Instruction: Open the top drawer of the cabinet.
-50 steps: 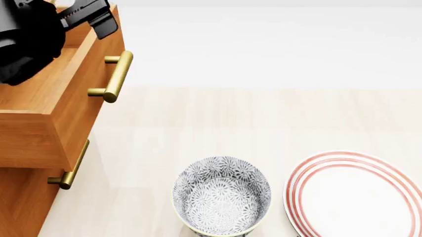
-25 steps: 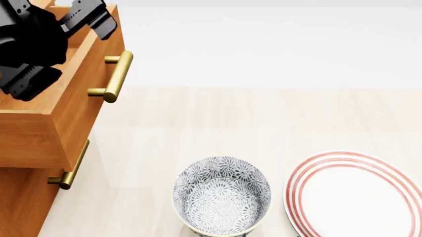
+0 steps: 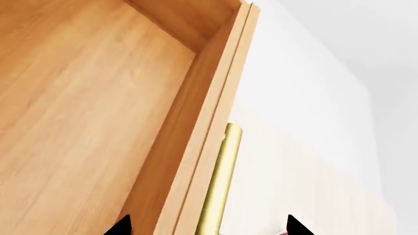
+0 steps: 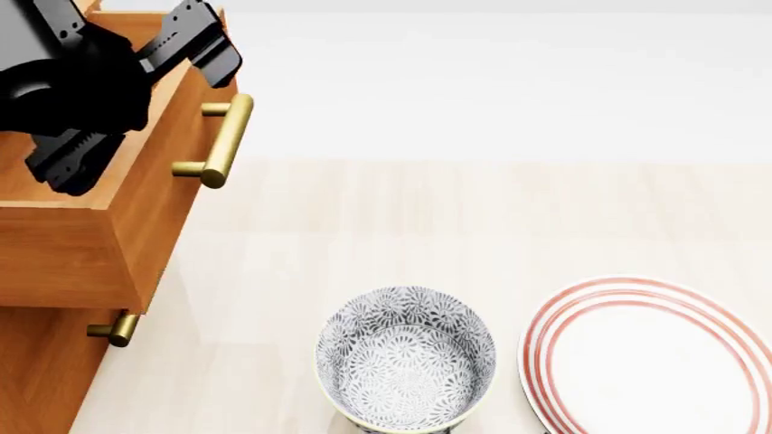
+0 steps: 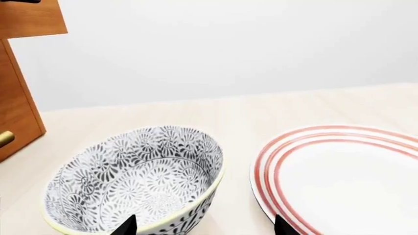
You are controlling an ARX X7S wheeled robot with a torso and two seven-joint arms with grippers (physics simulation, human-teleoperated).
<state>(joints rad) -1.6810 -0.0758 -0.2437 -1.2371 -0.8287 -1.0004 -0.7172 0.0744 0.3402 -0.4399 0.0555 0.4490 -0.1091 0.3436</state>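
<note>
The cabinet [image 4: 36,371] stands at the left of the head view. Its top drawer [image 4: 151,212] is pulled out, brass handle [image 4: 226,137] facing right. My left gripper [image 4: 145,95] is open above the drawer and straddles its front panel: one finger inside the box, the other on the handle side. In the left wrist view the drawer's front panel [image 3: 196,161] and handle [image 3: 219,181] lie between the gripper's [image 3: 207,227] spread fingertips, with no contact showing. My right gripper [image 5: 203,226] is open and empty, low over the table; it is out of the head view.
A patterned bowl [image 4: 407,357] sits on the table front centre, a red-ringed plate [image 4: 652,357] to its right. Both show in the right wrist view, bowl [image 5: 137,176] and plate [image 5: 339,176]. A lower drawer's handle [image 4: 115,330] pokes out under the top drawer.
The top drawer has slid further out to the right, covering more of the lower handle. My left gripper moved right with it over the drawer front.
</note>
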